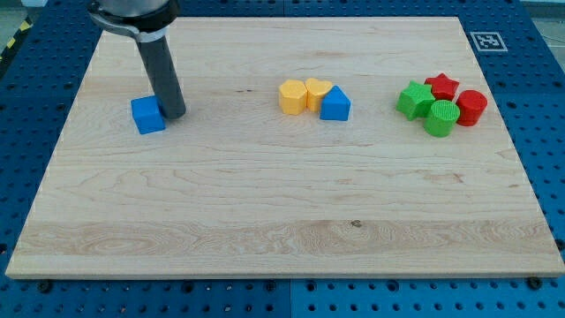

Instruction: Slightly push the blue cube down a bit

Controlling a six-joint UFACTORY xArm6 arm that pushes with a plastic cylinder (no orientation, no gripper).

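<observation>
The blue cube (pixel 147 115) sits on the wooden board (pixel 282 203) at the view's left. My tip (pixel 174 115) is down on the board just to the right of the cube, touching or almost touching its right side. The dark rod rises from the tip toward the view's top left.
At the middle top stand a yellow hexagon block (pixel 291 96), a yellow heart block (pixel 317 91) and a blue triangular block (pixel 335 104), pressed together. At the right stand a green star (pixel 413 99), a red star (pixel 441 87), a green cylinder (pixel 441 117) and a red cylinder (pixel 471 107).
</observation>
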